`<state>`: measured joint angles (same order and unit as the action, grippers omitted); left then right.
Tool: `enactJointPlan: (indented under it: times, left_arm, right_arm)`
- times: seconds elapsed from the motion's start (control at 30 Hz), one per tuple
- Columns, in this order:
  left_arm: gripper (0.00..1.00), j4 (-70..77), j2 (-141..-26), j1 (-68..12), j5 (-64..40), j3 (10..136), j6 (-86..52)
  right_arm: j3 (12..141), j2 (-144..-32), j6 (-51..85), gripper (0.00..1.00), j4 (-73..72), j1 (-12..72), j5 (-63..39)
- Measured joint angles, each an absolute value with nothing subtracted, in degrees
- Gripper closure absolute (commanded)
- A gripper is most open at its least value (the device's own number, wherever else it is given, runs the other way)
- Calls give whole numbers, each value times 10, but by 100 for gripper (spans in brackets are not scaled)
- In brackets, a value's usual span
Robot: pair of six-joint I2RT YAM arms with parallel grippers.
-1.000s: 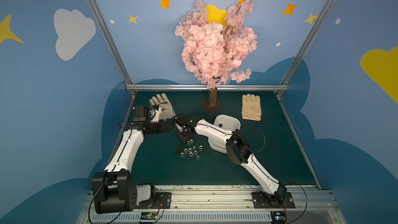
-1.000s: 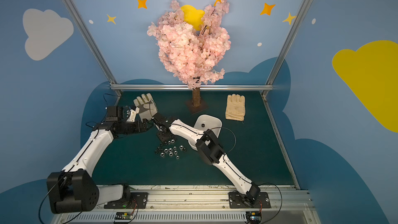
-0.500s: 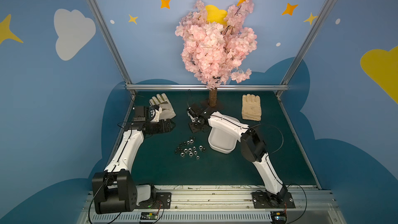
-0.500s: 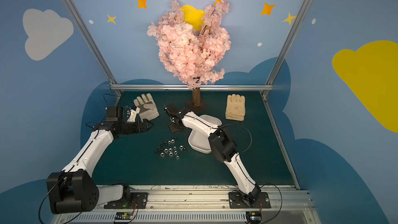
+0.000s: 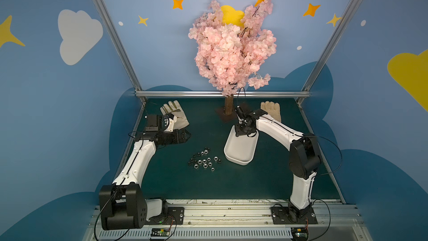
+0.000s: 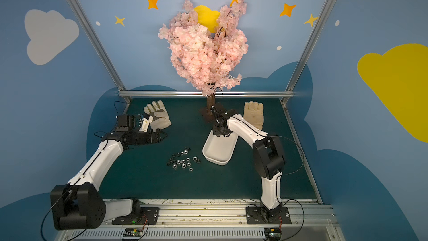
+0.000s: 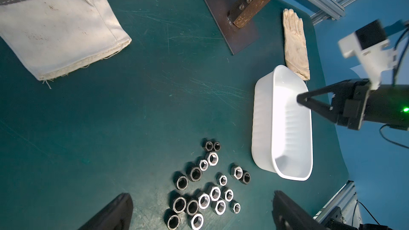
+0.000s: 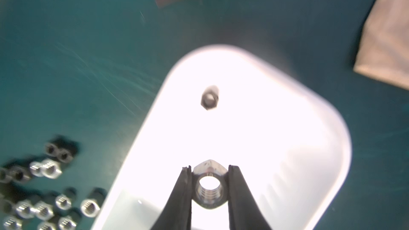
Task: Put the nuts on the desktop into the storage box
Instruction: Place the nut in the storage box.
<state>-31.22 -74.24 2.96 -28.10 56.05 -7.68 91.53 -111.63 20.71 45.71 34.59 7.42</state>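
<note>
The right gripper [image 8: 209,168] is closed down narrow on a silver nut [image 8: 209,188], pinched by its opposite flats between the two black fingertips [image 8: 187,173]. The nut's threaded hole faces the wrist camera. The gripper hangs over the far end of the white box [image 8: 276,118], clear of its rim and floor. In both top views the right gripper [image 5: 240,133] [image 6: 218,133] points down at the end of the box [image 5: 240,156] [image 6: 218,154] nearest the tree base. From the left wrist view its tips [image 7: 301,99] meet in a point above the box [image 7: 254,118].

A second nut [image 8: 209,97] already lies on the floor of the box, apart from the held one; it looks black.

The rest of the nuts [image 5: 203,159] [image 6: 183,159] [image 7: 205,191] lie in a loose cluster on the green desk [image 5: 208,188], just beside the near end of the box and not touching it. Some are bright silver, some black.

The left gripper [image 5: 185,135] [image 6: 162,135] is spread wide with nothing between its fingers [image 7: 115,211]. It hovers above the desk behind and left of the cluster, near the cuff of a pale glove [image 5: 176,117].
</note>
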Motion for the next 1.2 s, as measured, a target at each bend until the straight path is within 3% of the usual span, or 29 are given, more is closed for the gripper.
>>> enactJointPlan:
  times: [0.47, 1.0, 1.2]
  left_arm:
    - [0, -312, -742, 26, -275, 561, -72]
    - [0, -312, -742, 26, -272, 561, -70]
    - [0, -312, -742, 26, -272, 561, -70]
  right_arm:
    - [976, -1225, 206, 90, 475, 347, 39]
    - [1019, -1254, 197, 53, 486, 349, 53]
    - [1019, -1224, 186, 49, 491, 365, 66]
